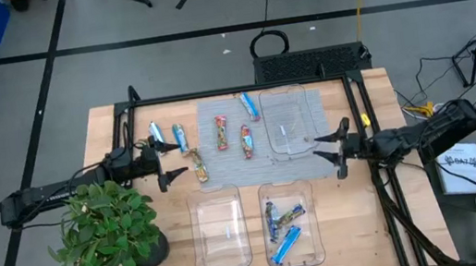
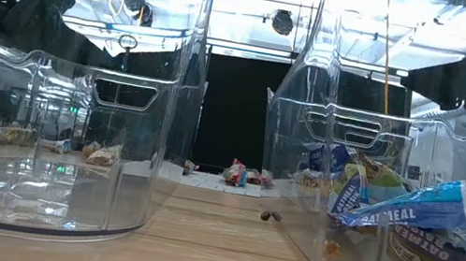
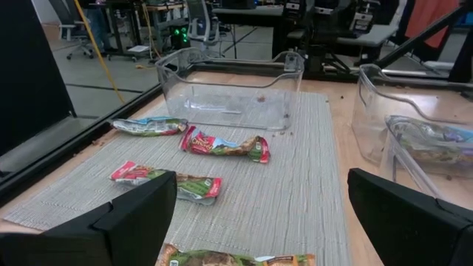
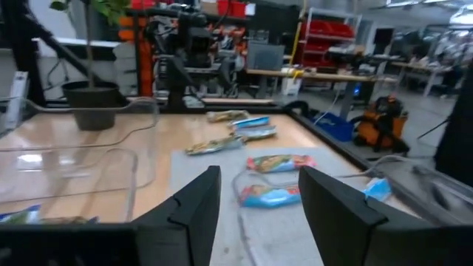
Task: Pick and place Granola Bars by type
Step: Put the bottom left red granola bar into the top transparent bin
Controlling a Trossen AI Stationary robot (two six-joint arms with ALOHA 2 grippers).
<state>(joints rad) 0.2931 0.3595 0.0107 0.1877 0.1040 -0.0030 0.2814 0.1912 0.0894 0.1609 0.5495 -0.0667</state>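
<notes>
Several wrapped granola bars lie flat on the table. On the grey mat (image 1: 265, 162) are two red ones (image 1: 221, 133) (image 1: 247, 141) and a blue one (image 1: 248, 105). Left of them lie two blue ones (image 1: 156, 132) (image 1: 180, 138) and a tan-gold one (image 1: 198, 165). More blue bars (image 1: 286, 224) sit in the near right clear tray (image 1: 316, 234). My left gripper (image 1: 163, 162) is open, just left of the tan-gold bar (image 3: 236, 258), holding nothing. My right gripper (image 1: 334, 149) is open beside the far tray (image 1: 288, 121), also holding nothing. In its wrist view (image 4: 255, 214) the red bars (image 4: 284, 161) lie ahead.
An empty clear tray (image 1: 219, 231) stands at the near middle, beside the tray holding blue bars (image 2: 409, 212). A potted plant (image 1: 107, 231) stands at the near left corner, close to my left arm. A black frame edges the table (image 1: 115, 122).
</notes>
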